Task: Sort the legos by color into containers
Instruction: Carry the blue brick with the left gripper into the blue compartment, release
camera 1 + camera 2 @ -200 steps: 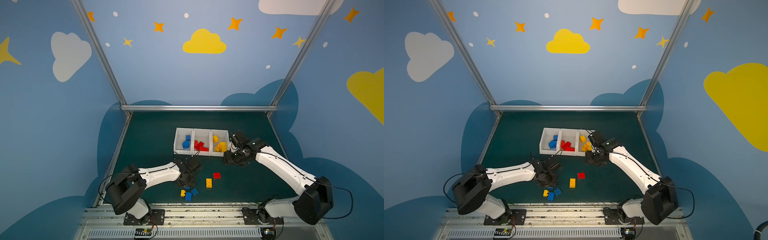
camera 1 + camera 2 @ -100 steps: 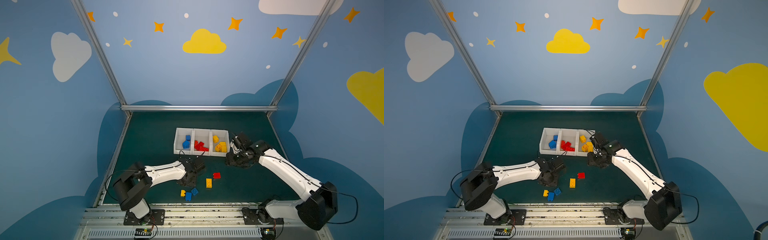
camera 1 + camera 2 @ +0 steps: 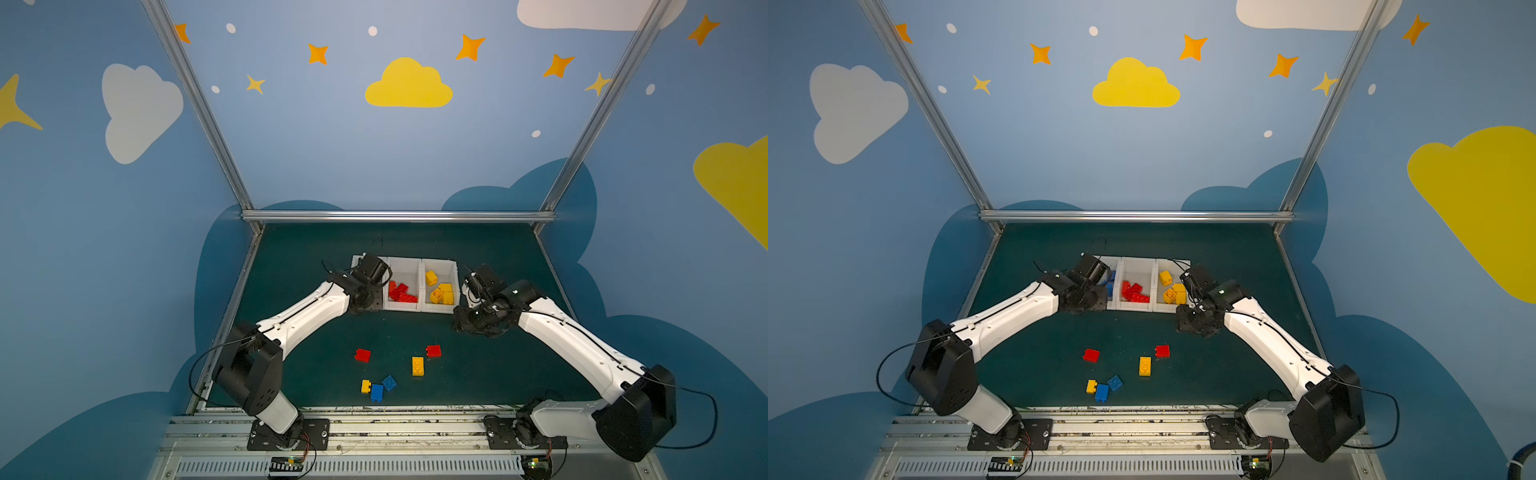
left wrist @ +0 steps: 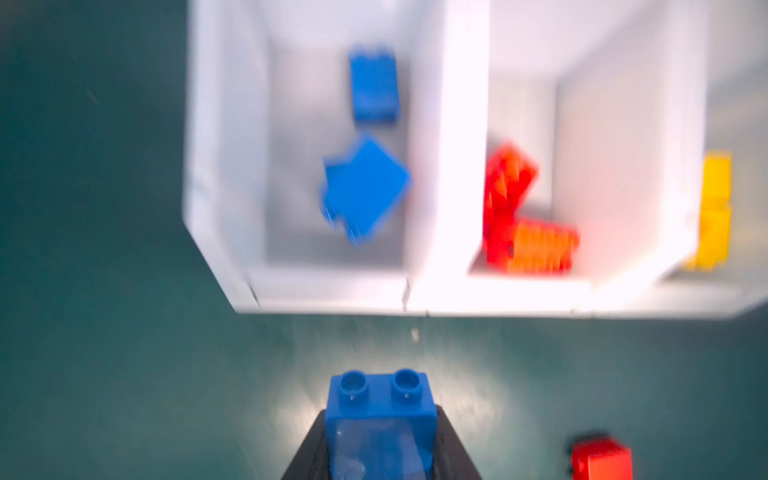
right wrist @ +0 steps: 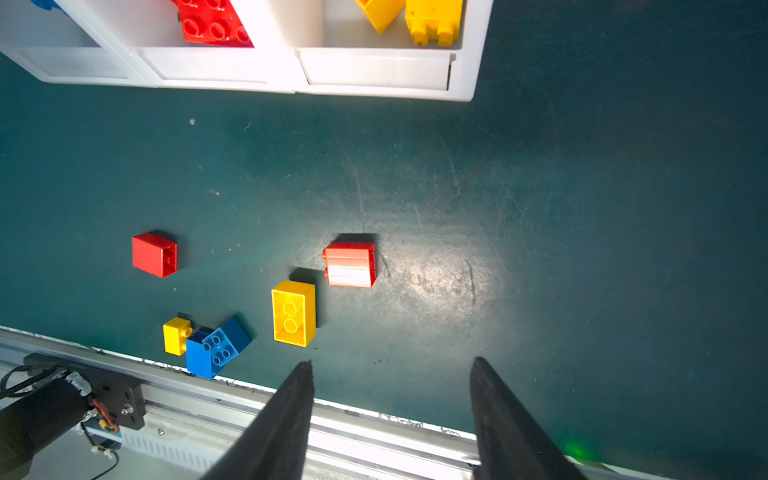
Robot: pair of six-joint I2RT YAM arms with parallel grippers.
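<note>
My left gripper point(image 4: 380, 415) is shut on a blue lego point(image 4: 380, 405), studs pointing ahead, held just short of the white containers point(image 4: 449, 166). In both top views that hand point(image 3: 365, 291) covers the leftmost bin, which holds two blue legos point(image 4: 365, 187). Red legos point(image 3: 401, 292) lie in the middle bin and yellow ones point(image 3: 441, 291) in the right bin. My right gripper point(image 5: 391, 361) is open and empty, hovering off the containers' front right corner point(image 3: 467, 322). On the mat lie two red legos point(image 3: 362, 355) point(image 3: 433, 351), a long yellow one point(image 3: 418, 366), and a small yellow one point(image 3: 365, 386) touching two blue ones point(image 3: 377, 392) point(image 3: 389, 382).
A metal rail point(image 5: 374, 419) runs along the mat's front edge, close in front of the loose legos. Metal frame bars point(image 3: 397, 215) border the back and sides of the green mat. Both arm bases sit on the front rail.
My left gripper shut on a blue lego among the loose ones, then rose and swung back to the leftmost bin. My right arm drifted slightly right, still open.
</note>
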